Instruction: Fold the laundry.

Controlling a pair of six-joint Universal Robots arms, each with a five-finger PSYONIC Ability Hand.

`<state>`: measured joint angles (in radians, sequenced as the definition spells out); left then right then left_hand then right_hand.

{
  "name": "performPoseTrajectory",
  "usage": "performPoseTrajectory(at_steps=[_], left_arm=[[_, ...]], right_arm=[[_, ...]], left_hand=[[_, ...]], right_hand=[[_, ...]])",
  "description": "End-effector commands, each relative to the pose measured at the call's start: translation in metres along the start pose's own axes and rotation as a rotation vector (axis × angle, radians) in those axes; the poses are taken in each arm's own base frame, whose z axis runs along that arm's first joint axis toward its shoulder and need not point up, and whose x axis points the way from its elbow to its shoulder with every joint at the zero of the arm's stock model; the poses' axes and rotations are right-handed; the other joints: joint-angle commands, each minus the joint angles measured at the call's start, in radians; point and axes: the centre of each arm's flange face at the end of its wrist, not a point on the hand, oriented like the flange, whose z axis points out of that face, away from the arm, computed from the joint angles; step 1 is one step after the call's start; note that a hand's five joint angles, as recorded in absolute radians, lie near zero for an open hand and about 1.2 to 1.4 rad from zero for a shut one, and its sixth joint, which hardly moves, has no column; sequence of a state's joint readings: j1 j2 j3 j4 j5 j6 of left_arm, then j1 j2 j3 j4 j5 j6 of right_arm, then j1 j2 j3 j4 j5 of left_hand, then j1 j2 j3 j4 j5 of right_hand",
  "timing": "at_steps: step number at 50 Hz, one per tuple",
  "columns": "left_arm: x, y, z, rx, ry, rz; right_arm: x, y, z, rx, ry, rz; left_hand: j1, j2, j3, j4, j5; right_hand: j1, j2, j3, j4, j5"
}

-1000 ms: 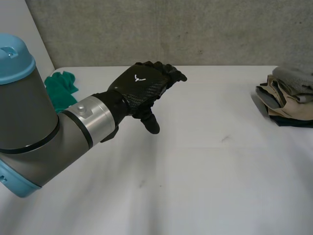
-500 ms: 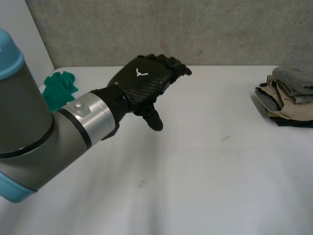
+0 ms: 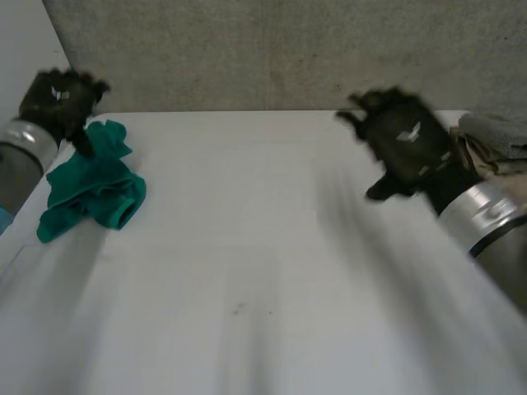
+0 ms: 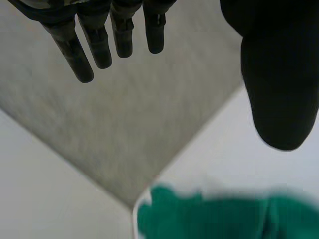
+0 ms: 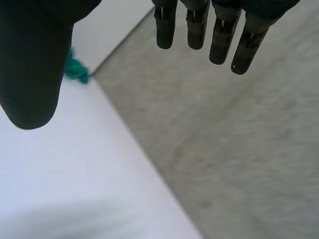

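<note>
A crumpled green cloth (image 3: 90,185) lies at the table's far left corner. My left hand (image 3: 58,99) hovers well above its back edge, open, with straight fingers (image 4: 99,45) and thumb apart and nothing in them. In the left wrist view the green cloth (image 4: 209,216) lies below the palm. My right hand (image 3: 403,144) is raised over the table's right side, open and empty, its fingers (image 5: 199,25) straight. The green cloth (image 5: 75,69) shows small and far off beside its thumb.
A stack of folded grey and beige laundry (image 3: 494,136) sits at the table's right edge, just behind my right hand. The white table (image 3: 263,271) ends at a grey wall (image 3: 272,49) at the back.
My left hand has swung from the table's middle to the far left, above the green cloth. My right hand has come into view at the right.
</note>
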<state>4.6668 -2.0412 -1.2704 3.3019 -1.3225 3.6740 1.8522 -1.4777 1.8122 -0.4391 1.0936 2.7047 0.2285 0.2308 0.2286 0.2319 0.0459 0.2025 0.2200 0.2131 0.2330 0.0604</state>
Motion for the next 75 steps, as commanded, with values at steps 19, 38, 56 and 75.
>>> performPoseTrajectory(at_steps=[19, 38, 56, 75], left_arm=[[0.057, 0.065, 0.030, -0.102, 0.073, 0.151], [0.193, -0.123, -0.113, 0.253, 0.523, -0.407], [0.213, -0.094, -0.117, 0.113, 0.437, -0.383], [0.218, -0.035, -0.197, -0.221, 0.509, -0.301]], right_arm=[[-0.017, 0.049, -0.010, -0.215, -0.001, -0.017], [0.011, 0.057, -0.008, -0.234, 0.079, -0.009], [0.017, 0.060, -0.010, -0.289, 0.139, -0.007], [0.006, 0.051, -0.027, -0.506, -0.015, 0.098]], left_hand=[[1.168, 1.165, 1.168, 1.164, 1.176], [1.168, 1.165, 1.168, 1.164, 1.176], [-0.053, -0.056, -0.053, -0.057, -0.045], [0.055, 0.053, 0.055, 0.052, 0.064]], right_hand=[[-0.028, -0.045, -0.039, -0.058, -0.060], [-0.028, -0.045, -0.039, -0.058, -0.060], [-0.028, -0.045, -0.039, -0.058, -0.060], [-0.028, -0.045, -0.039, -0.058, -0.060]])
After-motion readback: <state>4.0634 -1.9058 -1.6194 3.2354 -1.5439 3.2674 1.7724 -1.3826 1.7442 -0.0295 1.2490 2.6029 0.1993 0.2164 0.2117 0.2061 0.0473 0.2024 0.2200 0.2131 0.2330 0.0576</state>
